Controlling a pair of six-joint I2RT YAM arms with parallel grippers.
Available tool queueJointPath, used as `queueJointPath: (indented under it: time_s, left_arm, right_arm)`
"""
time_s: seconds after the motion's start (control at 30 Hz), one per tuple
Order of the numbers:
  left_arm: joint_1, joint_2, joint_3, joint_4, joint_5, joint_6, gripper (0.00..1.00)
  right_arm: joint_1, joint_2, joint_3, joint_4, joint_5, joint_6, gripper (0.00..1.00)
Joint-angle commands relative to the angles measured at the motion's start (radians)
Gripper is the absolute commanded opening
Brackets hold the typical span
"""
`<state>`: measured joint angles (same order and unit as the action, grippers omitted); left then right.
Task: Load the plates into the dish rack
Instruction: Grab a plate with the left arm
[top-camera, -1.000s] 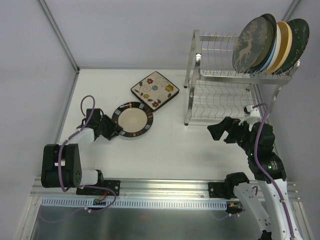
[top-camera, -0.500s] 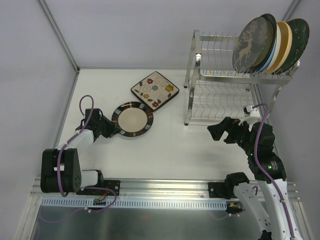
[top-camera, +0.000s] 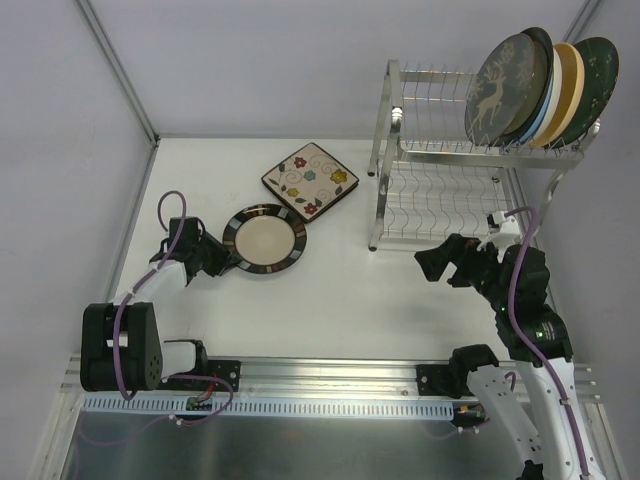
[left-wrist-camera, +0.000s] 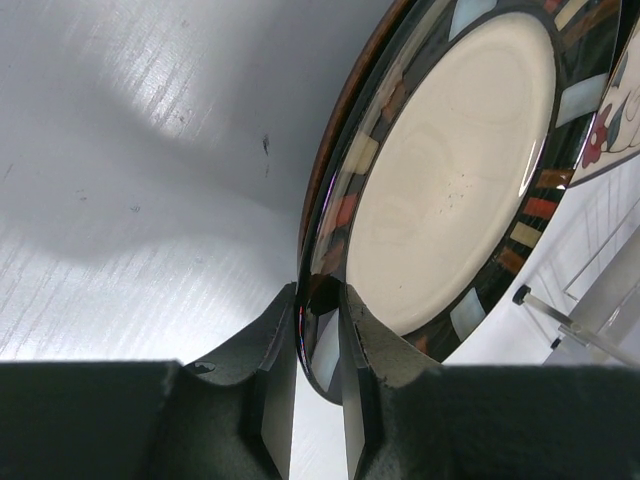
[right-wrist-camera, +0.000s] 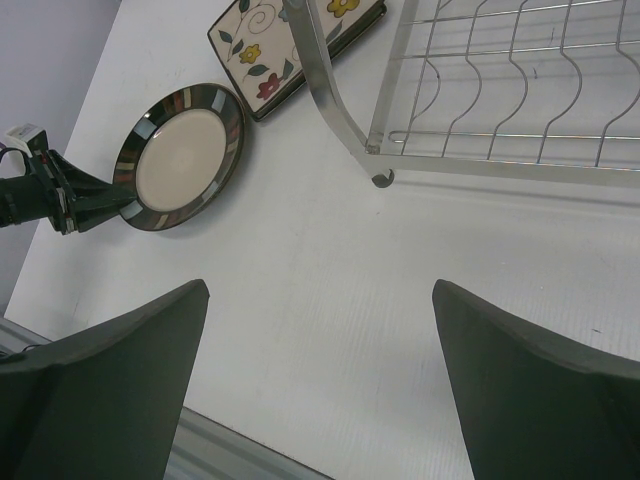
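Observation:
A round plate (top-camera: 265, 240) with a cream centre and a dark banded rim lies on the white table, left of middle. My left gripper (top-camera: 228, 262) is shut on its near-left rim; in the left wrist view both fingers (left-wrist-camera: 275, 340) pinch the rim of the plate (left-wrist-camera: 450, 170). A square cream floral plate (top-camera: 311, 179) lies just behind it. The silver dish rack (top-camera: 392, 110) stands at the back right, with several plates upright in its upper tier, the deer-patterned one (top-camera: 505, 90) in front. My right gripper (top-camera: 432, 262) hangs open in front of the rack, holding nothing.
In the right wrist view the rack's corner post (right-wrist-camera: 320, 70) and wavy lower wire shelf (right-wrist-camera: 500, 100) are at the top, and the round plate (right-wrist-camera: 180, 160) is far left. The enclosure's white walls close in the left and back.
My left gripper's fingers have closed on the round plate's rim and its arm has shifted slightly. The right arm and the racked plates have not moved.

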<state>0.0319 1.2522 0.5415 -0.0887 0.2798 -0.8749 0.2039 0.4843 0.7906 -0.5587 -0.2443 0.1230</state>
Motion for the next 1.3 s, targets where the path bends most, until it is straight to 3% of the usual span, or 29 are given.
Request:
queueJointPath:
  time_s: [0.0,0.47,0.77,1.03,1.27]
  left_arm:
    - [-0.009,-0.011,0.034,-0.039,0.025,0.020,0.12]
    - [-0.009,0.044,0.077,-0.091,0.025,0.062,0.25]
    - [-0.009,0.046,0.104,-0.118,0.032,0.074,0.25]
    - [-0.010,-0.005,0.103,-0.141,0.039,0.070,0.09]
    - [-0.009,-0.103,0.095,-0.143,0.035,0.066,0.01]
  right_arm:
    - [0.006,0.002,0.006,0.019,-0.007,0.010,1.00]
    - [0.005,0.000,-0.010,0.022,0.005,0.015,1.00]
    - [0.005,-0.001,-0.010,0.022,0.014,0.013,0.99]
    - [0.006,-0.003,-0.004,0.019,0.011,0.015,1.00]
    - [0.006,0.004,0.006,0.028,-0.019,0.017,1.00]
